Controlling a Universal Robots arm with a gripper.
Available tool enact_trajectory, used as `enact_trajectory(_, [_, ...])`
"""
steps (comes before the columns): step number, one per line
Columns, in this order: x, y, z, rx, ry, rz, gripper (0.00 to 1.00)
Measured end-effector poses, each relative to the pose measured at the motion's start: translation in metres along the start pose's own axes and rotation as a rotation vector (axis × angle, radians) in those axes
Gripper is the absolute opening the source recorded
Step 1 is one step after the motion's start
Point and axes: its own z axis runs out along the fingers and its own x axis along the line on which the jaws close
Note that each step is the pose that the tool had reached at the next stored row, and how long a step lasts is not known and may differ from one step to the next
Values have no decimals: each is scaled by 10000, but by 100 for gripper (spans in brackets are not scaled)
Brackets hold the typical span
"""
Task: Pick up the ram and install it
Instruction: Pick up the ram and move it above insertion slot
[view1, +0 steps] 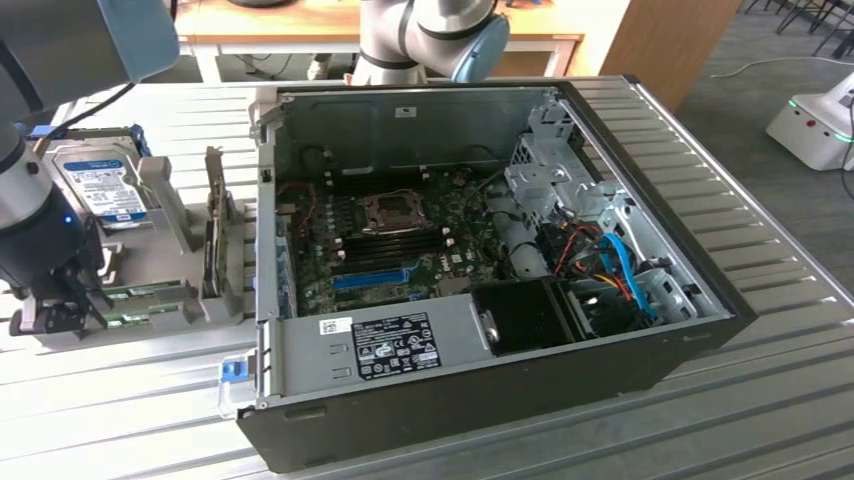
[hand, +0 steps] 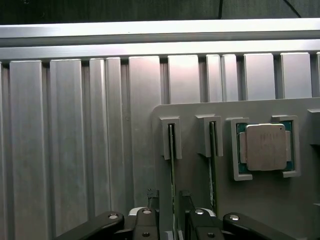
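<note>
Ram (hand: 172, 150) stands on its long edge in a narrow slot of the grey holder (hand: 194, 175), directly between the gripper's fingers (hand: 150, 210), and the wrist view looks down along its thin green top edge. The gripper (hand: 169, 215) is spread wide, one finger on each side of the stick with a little daylight between, so nothing is clamped or lifted yet. A second stick (hand: 212, 150) just like it sits in the neighbouring slot, just beside the gripper's far finger. A processor (hand: 265, 147) lies flat in its own corner-bracketed nest further out on that same side. Keeping the sticks upright and parted by slot walls seems meant to leave both flat faces free, so the fingers can drop on either side of one without touching its twin. The holder rests on the ribbed metal counter (hand: 70, 150), which runs on beyond the gripper. In the exterior view the gripper (view1: 54, 315) hangs low over the holder's near end, with a hard drive (view1: 107, 190) and an upright expansion card (view1: 220, 240) parked in the same fixture close by. The open computer case (view1: 400, 345) with its motherboard (view1: 400, 235) lies well apart from the gripper, towards the exterior view's right. As I read it, the work stands at the pick-up, with the grasp lined up but not closed.
</note>
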Motion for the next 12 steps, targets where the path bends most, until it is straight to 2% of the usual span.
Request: enact_trajectory(12, [-27, -16, 4, -2, 2, -74, 30])
